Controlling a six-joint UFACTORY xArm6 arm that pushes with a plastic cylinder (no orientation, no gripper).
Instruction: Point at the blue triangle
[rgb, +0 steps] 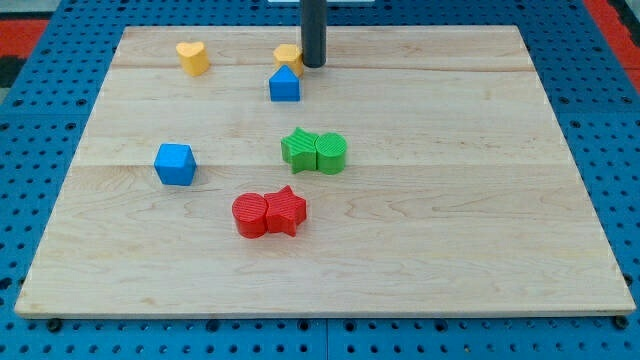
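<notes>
My tip (314, 65) by the blue triangle (285, 86), near the board's (450, 250) top edge.
The rod holds nothing — its end sits just up-right of the triangle, touching or nearly touching a yellow block (288, 56). The view's right half lies open — other blocks cluster left and centre.

Only a straight, dark grey rod is seen, smooth and cylindrical, unmarked, with a faint lighter sheen along one side; my tip (314, 65) is blunt.
</notes>
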